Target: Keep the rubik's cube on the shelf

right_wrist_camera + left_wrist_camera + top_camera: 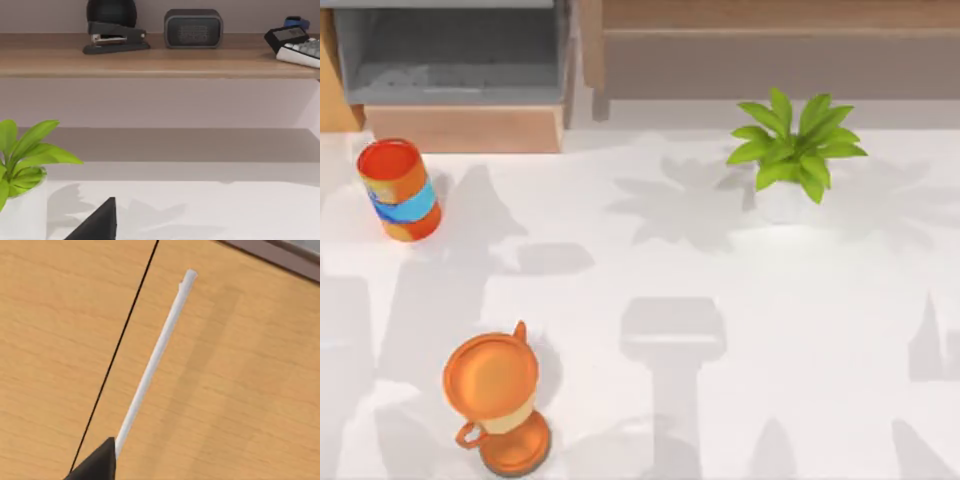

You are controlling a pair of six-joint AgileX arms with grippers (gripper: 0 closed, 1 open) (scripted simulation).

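Wooden shelf (780, 15) runs along the table's (720, 290) far edge; potted plant (790, 150) just before it. Can't locate the rubik's cube, so likely nothing is in hand. Can't tell either claw's state.

Dark end effector (95, 222) tip, low

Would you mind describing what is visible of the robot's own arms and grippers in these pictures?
Very little of them is in frame. In the left wrist view a matte black, pointed wedge of the left gripper pokes in at the lower edge. The right wrist view has a matching black wedge of the right gripper. No cables or markings can be made out, and the top view catches just the arms' grey shadows on the table.
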